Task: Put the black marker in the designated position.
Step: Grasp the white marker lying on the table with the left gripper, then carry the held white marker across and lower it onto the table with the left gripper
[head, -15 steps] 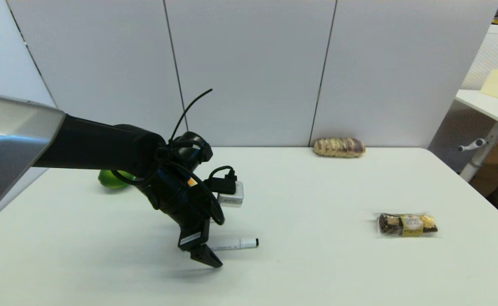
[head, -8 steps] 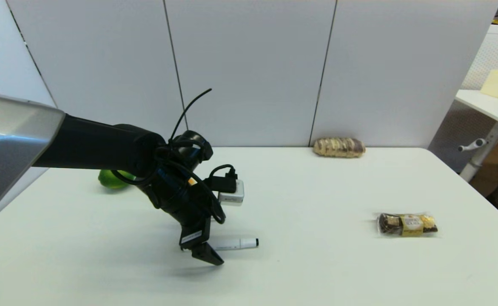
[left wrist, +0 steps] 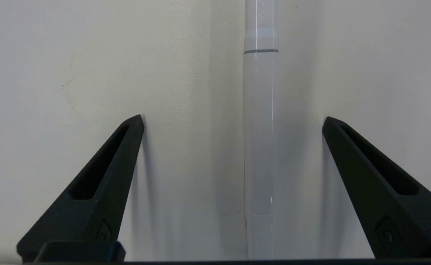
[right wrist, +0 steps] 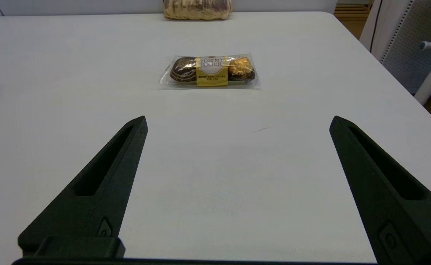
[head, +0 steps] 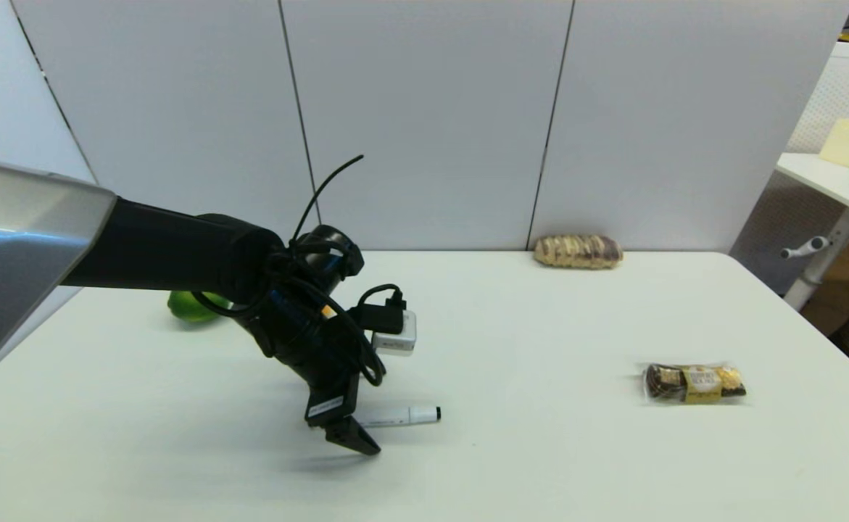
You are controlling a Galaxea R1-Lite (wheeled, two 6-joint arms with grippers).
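Low over the white surface [head: 540, 449], the left gripper [left wrist: 232, 121] straddles the black marker [left wrist: 261, 140], its fingers [left wrist: 105, 184] spread wide with one on each side and neither touching the white barrel. Seen from the left wrist, the marker's long axis runs straight away from the camera, parallel to the fingers and squarely across their closing line, though it sits closer to one finger than the other. From the head camera the marker [head: 401, 416] lies flat, roughly across the robot's front, one black tip pointing toward the robot's right and the other end hidden behind the gripper [head: 351, 437]. How far the fingertips stand off the surface is hard to judge; they appear just above it. The right gripper [right wrist: 237, 121] is parked well apart, fingers open, facing a pack of Ferrero Rocher chocolates [right wrist: 209, 70], so the left arm is plainly the nearer. Bare surface lies all round the marker; a green fruit [head: 191, 304], a wrapped loaf [head: 578, 251] at the far edge and the chocolates [head: 694, 382] all sit well clear
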